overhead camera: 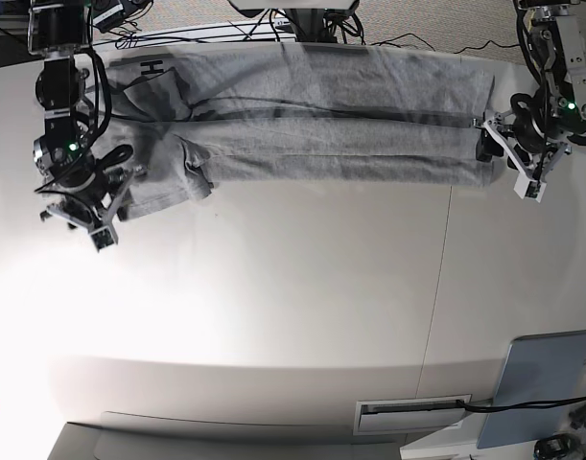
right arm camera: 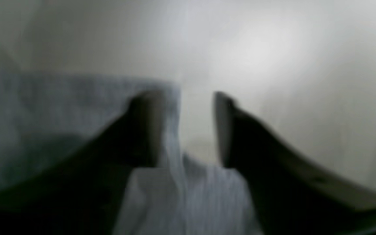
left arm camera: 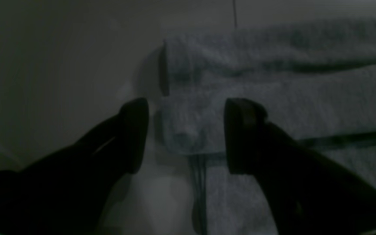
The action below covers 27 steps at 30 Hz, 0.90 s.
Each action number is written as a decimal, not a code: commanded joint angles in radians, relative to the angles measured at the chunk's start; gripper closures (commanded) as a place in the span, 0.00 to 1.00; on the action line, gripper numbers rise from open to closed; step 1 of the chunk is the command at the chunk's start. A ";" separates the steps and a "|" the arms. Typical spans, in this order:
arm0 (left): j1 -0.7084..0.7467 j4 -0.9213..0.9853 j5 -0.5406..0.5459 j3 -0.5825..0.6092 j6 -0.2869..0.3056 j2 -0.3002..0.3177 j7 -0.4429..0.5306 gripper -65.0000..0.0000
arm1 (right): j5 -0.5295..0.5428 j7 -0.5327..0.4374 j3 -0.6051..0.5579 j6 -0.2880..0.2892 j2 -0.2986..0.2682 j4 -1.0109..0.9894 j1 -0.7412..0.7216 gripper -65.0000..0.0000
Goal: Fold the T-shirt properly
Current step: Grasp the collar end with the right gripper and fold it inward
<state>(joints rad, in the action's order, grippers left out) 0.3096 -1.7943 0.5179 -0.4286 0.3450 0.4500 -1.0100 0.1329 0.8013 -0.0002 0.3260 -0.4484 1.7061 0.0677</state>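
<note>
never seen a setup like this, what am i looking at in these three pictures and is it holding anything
This is a two-armed robot. The base view shows the whole table; the other two come from cameras on its wrists, looking past each claw. The left claw is on the base view's right, the right claw on its left. On the table lies a grey T-shirt, partly folded. Both claws are open over its edges, and neither appears to hold it.

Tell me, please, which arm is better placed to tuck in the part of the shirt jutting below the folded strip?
Right, I'd say: the right gripper is open over that end of the shirt, while the left gripper is at the opposite end.
</note>
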 commanded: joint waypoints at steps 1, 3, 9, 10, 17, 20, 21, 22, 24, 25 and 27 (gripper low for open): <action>-0.005 -0.017 0.007 -0.008 -0.003 0.018 0.014 0.43 | 0.000 -0.027 0.008 -0.009 -0.016 -0.009 -0.019 0.49; -0.005 -0.017 0.007 -0.008 -0.003 0.018 0.014 0.43 | 0.031 -0.028 0.008 -0.009 -0.015 -0.065 -0.041 0.48; -0.005 -0.017 0.007 -0.008 -0.003 0.018 0.014 0.43 | 0.240 0.048 0.008 0.035 -0.014 -0.312 -0.157 0.48; -0.005 -0.017 0.007 -0.008 -0.003 0.018 0.014 0.43 | 0.267 0.052 0.008 0.053 -0.014 -0.341 -0.172 0.48; -0.005 -0.017 0.007 -0.008 -0.003 0.018 0.014 0.43 | 0.343 0.120 0.007 0.080 -0.011 -0.412 -0.214 0.48; -0.005 -0.017 0.007 -0.008 -0.003 0.018 0.014 0.43 | 0.343 0.159 0.007 0.107 -0.010 -0.412 -0.214 0.55; -0.005 -0.017 0.007 -0.008 -0.003 0.018 0.015 0.43 | 0.343 0.174 0.007 0.111 -0.010 -0.412 -0.214 0.60; -0.005 -0.017 0.007 -0.008 -0.003 0.018 0.014 0.43 | 0.343 0.189 0.007 0.114 -0.009 -0.412 -0.214 0.65; -0.005 -0.017 0.007 -0.008 -0.003 0.018 0.014 0.43 | 0.343 0.211 0.007 0.124 -0.009 -0.412 -0.214 0.76; -0.005 -0.017 0.007 -0.008 -0.003 0.018 0.014 0.43 | 0.342 0.219 0.007 0.126 -0.009 -0.412 -0.214 0.81; -0.005 -0.017 0.007 -0.008 -0.003 0.018 0.014 0.43 | 0.342 0.228 0.007 0.126 -0.009 -0.412 -0.214 0.91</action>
<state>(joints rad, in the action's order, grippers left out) 0.3096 -1.7943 0.5179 -0.4286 0.3450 0.4496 -1.0096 0.4850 0.9882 0.0063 0.4461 -0.4461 1.2896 -0.1413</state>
